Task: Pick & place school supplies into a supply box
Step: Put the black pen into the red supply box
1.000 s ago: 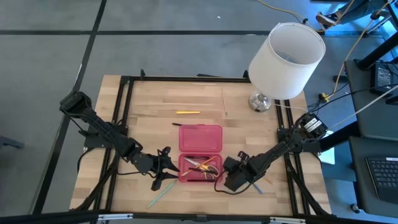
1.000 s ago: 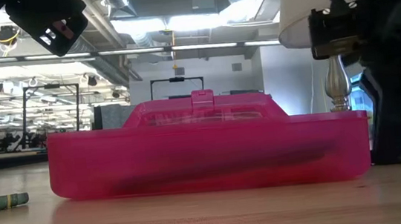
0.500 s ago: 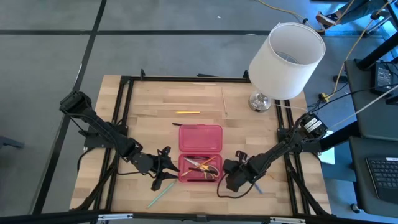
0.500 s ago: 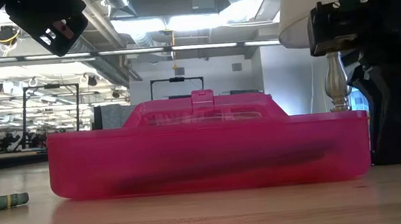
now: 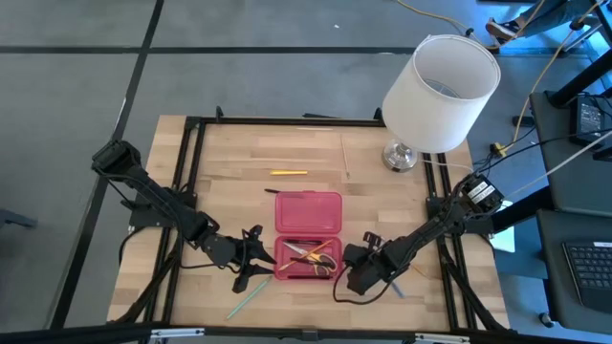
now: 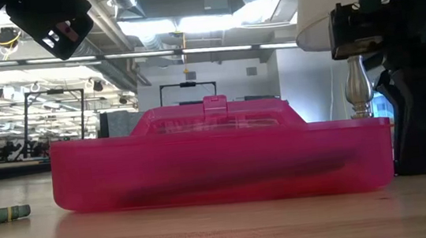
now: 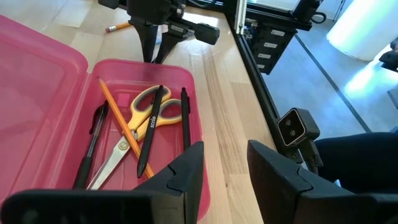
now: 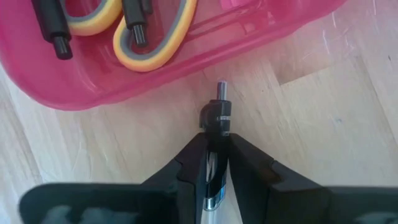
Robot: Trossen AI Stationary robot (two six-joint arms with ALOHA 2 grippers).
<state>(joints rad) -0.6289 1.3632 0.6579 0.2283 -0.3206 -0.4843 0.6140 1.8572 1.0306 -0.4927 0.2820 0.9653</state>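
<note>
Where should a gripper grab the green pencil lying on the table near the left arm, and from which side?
Grip the green pencil mid-shaft, coming straight down from above with the fingers set across its length. It lies flat and diagonal on bare table, apart from the pink box, so both long sides look free. The left gripper is nearest.

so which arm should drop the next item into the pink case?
Right. The right gripper is shut on a pen beside the pink case; the left gripper is open and empty.
</note>
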